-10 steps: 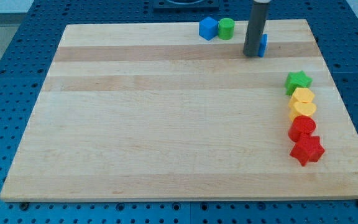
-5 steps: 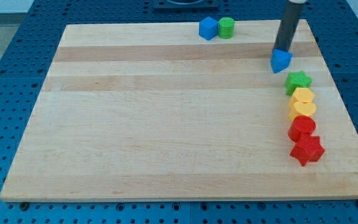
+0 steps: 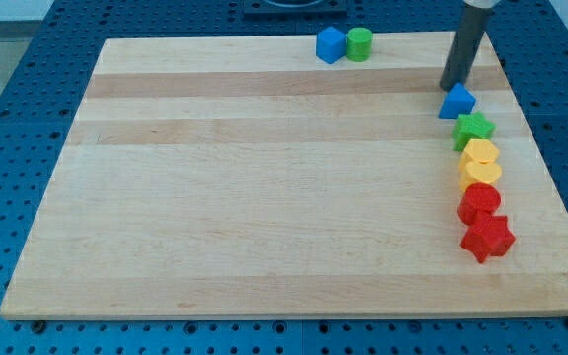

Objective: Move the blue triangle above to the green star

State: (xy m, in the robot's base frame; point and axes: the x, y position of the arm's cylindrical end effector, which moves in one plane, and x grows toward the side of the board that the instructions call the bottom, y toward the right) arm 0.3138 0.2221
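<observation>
In the camera view, a pale wooden board (image 3: 264,177) with banded grain lies on a blue perforated table (image 3: 28,59). The arm carries no pincer, only a smooth dark rod, and its tip (image 3: 453,87) rests just above the blue triangle (image 3: 458,102), at the block's upper edge. That glossy blue triangle sits directly above the green star (image 3: 473,128), touching or nearly so, near the board's right edge. Below the star a crowded column runs down: two yellow blocks (image 3: 480,163) of rounded shape, a red rounded block (image 3: 479,202), and a red star (image 3: 487,238). A blue cube (image 3: 330,44) and green cylinder (image 3: 360,43) sit together by the top edge. The board's left and middle lie open.
</observation>
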